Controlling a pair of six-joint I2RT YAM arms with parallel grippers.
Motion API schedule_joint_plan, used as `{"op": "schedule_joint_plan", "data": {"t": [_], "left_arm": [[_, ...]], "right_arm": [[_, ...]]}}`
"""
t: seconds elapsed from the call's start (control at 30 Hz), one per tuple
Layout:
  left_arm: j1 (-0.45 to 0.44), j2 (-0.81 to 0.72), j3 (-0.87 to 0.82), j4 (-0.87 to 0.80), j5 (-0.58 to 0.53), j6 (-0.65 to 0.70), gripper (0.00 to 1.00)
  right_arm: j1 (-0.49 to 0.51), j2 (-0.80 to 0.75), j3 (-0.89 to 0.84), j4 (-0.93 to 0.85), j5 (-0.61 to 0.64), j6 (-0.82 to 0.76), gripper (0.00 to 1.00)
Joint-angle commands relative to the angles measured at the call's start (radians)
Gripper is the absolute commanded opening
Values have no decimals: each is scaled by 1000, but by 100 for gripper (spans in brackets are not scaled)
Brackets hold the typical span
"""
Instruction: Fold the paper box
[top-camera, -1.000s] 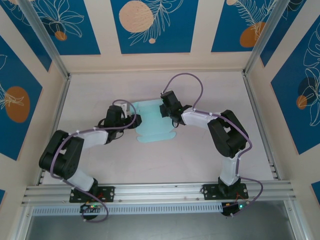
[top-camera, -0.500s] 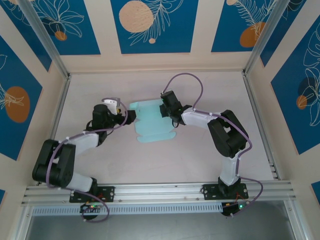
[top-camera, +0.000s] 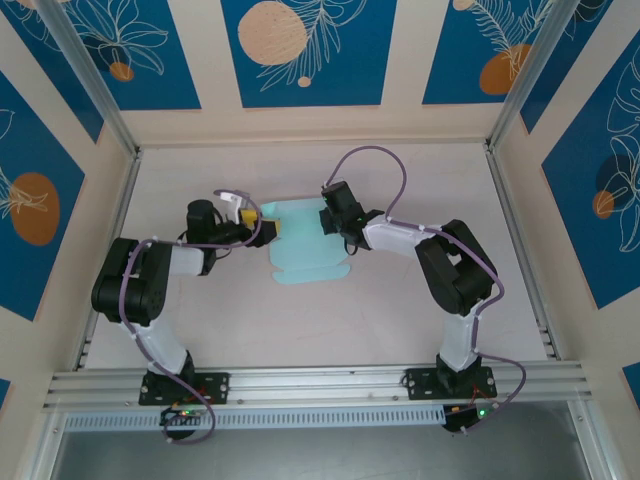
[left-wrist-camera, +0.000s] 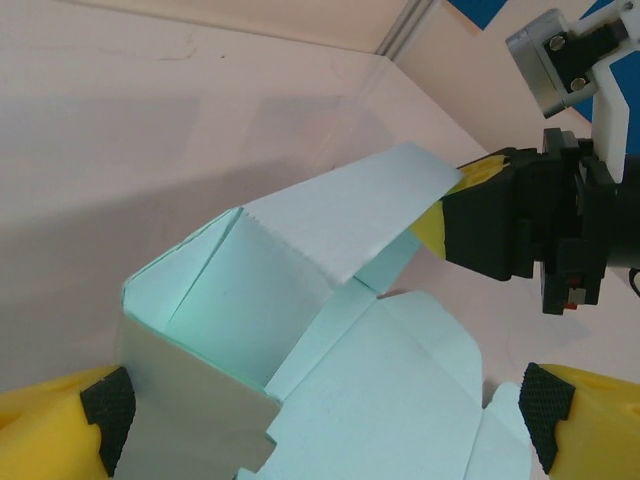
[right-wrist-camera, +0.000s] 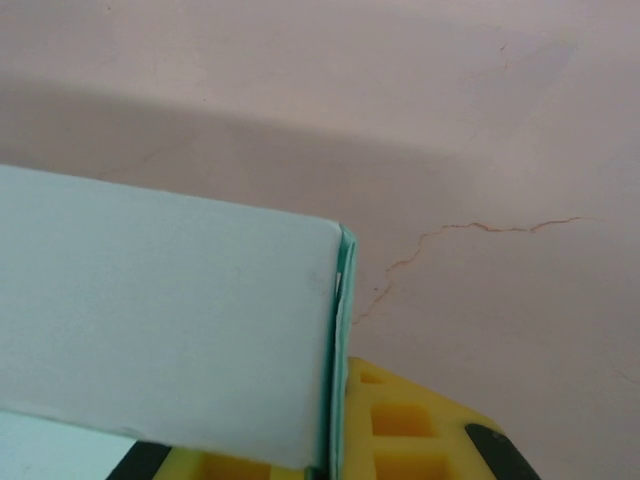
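Top external, paper box: The pale blue paper box (top-camera: 305, 250) is lying near the middle of the worktop (top-camera: 400, 300), between the two arms, partly opened out with a rounded tab pointing toward the near edge.
Top external, left gripper: The left gripper (top-camera: 262, 222) is hovering at the box's far left corner, lying low and pointing right.
Top external, right gripper: The right gripper (top-camera: 329, 222) is reaching in at the box's far right edge.
Left wrist, paper box: The paper box (left-wrist-camera: 330, 400) is sitting between the spread yellow fingers (left-wrist-camera: 40, 430), with one corner standing up as folded walls and flat panels spreading out to the right.
Left wrist, left gripper: The left gripper (left-wrist-camera: 325, 420) is standing released, jaws wide apart on either side of the box.
Left wrist, flap: One flap (left-wrist-camera: 350, 215) is rising at a slant toward the right gripper (left-wrist-camera: 450, 205), which is pinching its tip.
Right wrist, paper box: A pale blue panel of the paper box (right-wrist-camera: 160, 330) is crossing the left half of the view, above the worktop (right-wrist-camera: 420, 120).
Right wrist, right gripper: The right gripper (right-wrist-camera: 345, 440) is clenching on that panel's edge, with a yellow finger sitting just beside it.
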Motion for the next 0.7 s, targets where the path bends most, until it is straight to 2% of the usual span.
{"op": "schedule_joint_plan", "data": {"t": [0.0, 0.33, 0.47, 0.67], "left_arm": [[3, 25, 54, -53, 15, 87, 100], [4, 9, 65, -107, -170, 103, 100], [2, 26, 100, -172, -154, 141, 100], [-16, 68, 152, -179, -101, 151, 100]], "right_arm": [[8, 50, 16, -80, -21, -1, 2], [9, 52, 25, -84, -21, -1, 2], [9, 55, 31, -84, -27, -2, 2], [9, 55, 38, -93, -28, -2, 2]]}}
